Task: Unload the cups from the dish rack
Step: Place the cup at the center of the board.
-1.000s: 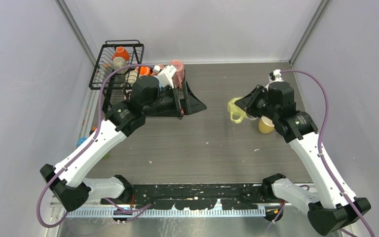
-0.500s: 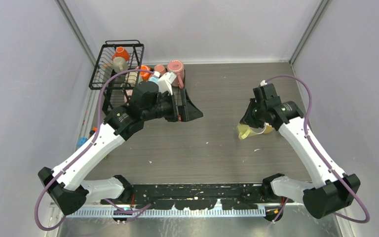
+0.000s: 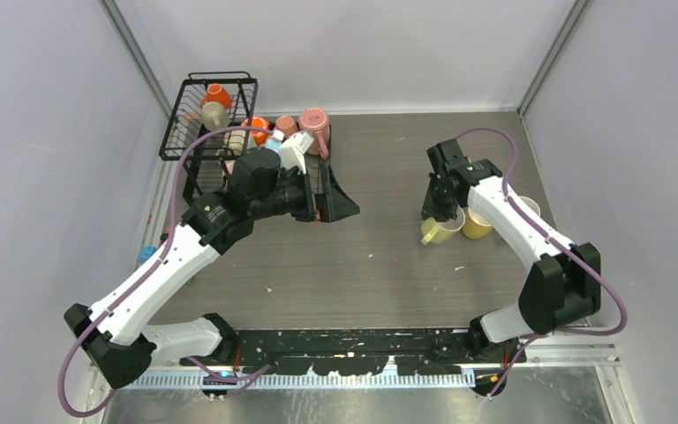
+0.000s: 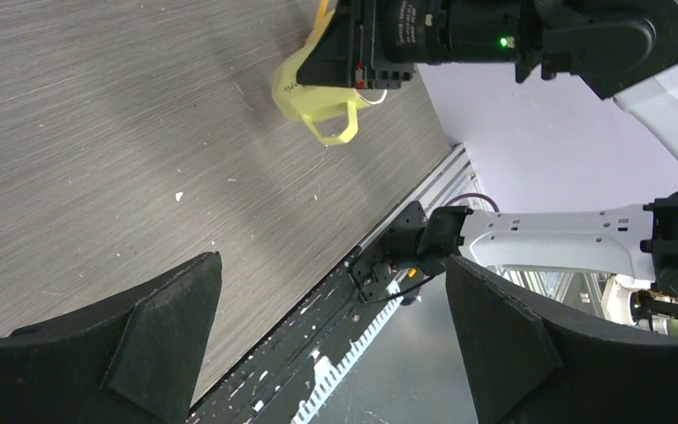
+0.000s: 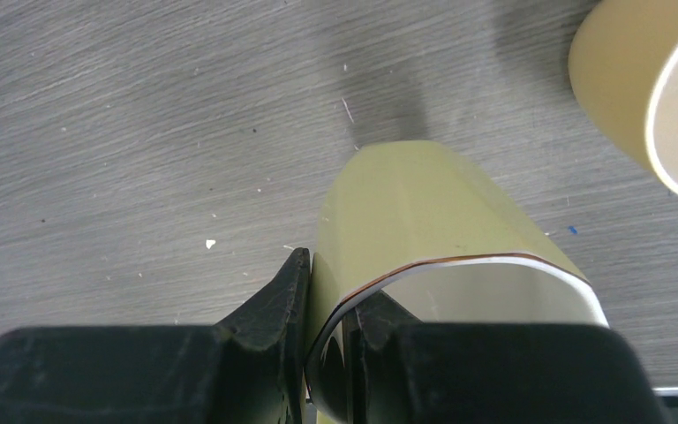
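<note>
My right gripper [image 5: 327,291] is shut on the rim of a yellow mug [image 5: 415,212], one finger outside the wall and one inside. In the top view the right gripper [image 3: 435,215] holds this mug [image 3: 441,231] low over the table, tilted, beside a beige mug [image 3: 478,224]. The left wrist view also shows the yellow mug [image 4: 313,97]. My left gripper [image 3: 340,193] is open and empty at the right side of the black wire dish rack [image 3: 196,84]. The rack holds an orange mug [image 3: 217,93], a pink mug [image 3: 315,124] and others, partly hidden by my left arm.
The beige mug [image 5: 644,97] stands close on the right of the yellow one. A white rim [image 3: 530,207] shows behind my right arm. Grey walls close in the table on three sides. A black rail [image 3: 353,340] runs along the near edge.
My right arm has swung round and carried the yellow mug down and toward the near side, next to the beige mug. My left gripper has sunk slightly and shifted a little toward the near side.
</note>
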Action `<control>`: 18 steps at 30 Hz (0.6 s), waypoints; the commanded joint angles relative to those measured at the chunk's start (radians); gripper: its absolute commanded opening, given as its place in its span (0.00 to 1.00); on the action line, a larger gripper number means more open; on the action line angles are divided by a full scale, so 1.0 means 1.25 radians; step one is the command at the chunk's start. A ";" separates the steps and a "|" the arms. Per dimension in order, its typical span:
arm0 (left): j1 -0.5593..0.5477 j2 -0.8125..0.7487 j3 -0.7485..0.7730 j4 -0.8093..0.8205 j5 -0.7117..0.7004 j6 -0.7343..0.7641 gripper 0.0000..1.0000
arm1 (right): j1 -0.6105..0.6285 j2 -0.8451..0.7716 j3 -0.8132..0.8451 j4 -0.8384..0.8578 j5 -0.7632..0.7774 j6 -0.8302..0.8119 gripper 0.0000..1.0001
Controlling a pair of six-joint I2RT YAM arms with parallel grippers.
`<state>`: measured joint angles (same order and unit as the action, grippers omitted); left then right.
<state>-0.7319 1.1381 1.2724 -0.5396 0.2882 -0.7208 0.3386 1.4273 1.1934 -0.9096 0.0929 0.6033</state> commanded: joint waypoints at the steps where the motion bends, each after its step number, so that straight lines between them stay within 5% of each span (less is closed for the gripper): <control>1: -0.002 -0.016 -0.001 0.000 0.009 0.024 1.00 | -0.004 0.037 0.086 0.056 0.025 -0.029 0.01; 18: -0.003 0.010 0.010 0.003 0.023 0.038 1.00 | -0.025 0.169 0.127 0.030 0.093 -0.068 0.01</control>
<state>-0.7319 1.1442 1.2713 -0.5446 0.2970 -0.6960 0.3122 1.6485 1.3045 -0.8761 0.1532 0.5392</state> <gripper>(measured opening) 0.996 0.198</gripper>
